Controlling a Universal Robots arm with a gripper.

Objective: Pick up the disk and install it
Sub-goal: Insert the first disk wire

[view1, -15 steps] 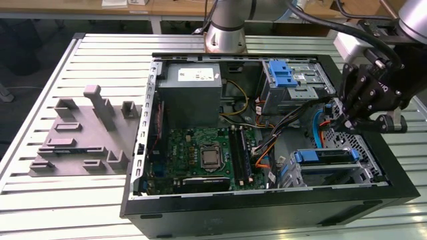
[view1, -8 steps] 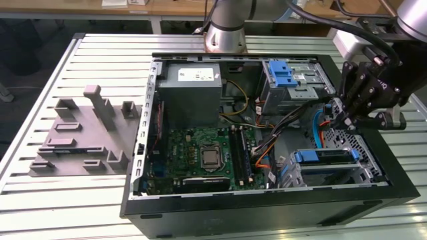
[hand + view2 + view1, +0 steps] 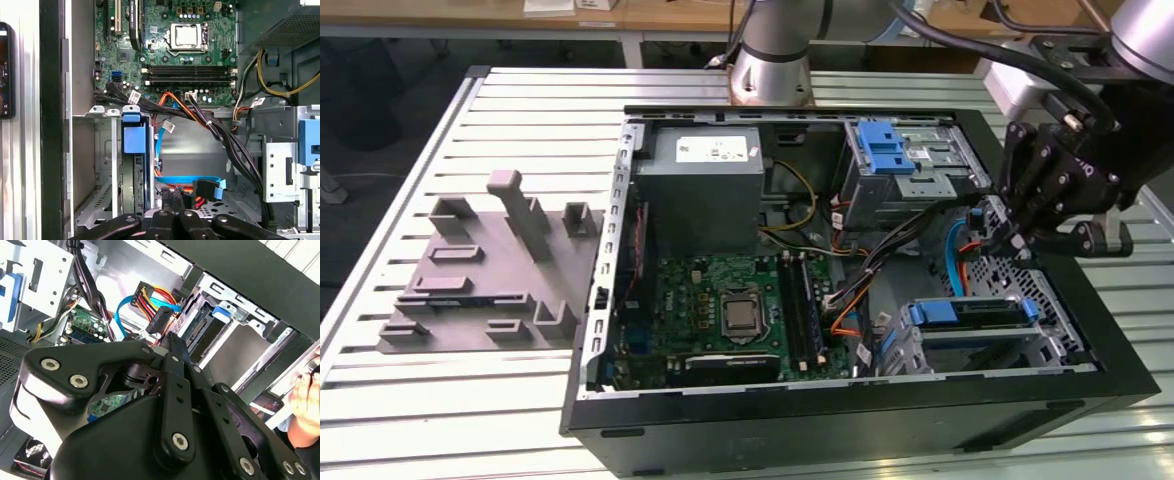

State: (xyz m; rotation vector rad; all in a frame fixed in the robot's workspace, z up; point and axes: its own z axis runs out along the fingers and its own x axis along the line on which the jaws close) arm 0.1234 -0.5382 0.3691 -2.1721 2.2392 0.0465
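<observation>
The disk sits in the drive cage at the near corner of the open computer case on the exterior view's right, its blue carrier handle facing up. In the first wrist view the disk stands edge-on in the cage slot. In the second wrist view its edge shows inside the cage. My gripper hangs over the case just behind that cage, above the blue and red cables. Its fingertips are pressed together with nothing between them. The gripper is apart from the disk.
The case holds a motherboard, a grey power supply box and a second cage with a blue latch. A grey fixture lies on the table at the exterior view's left. A hand and a phone are beside the case.
</observation>
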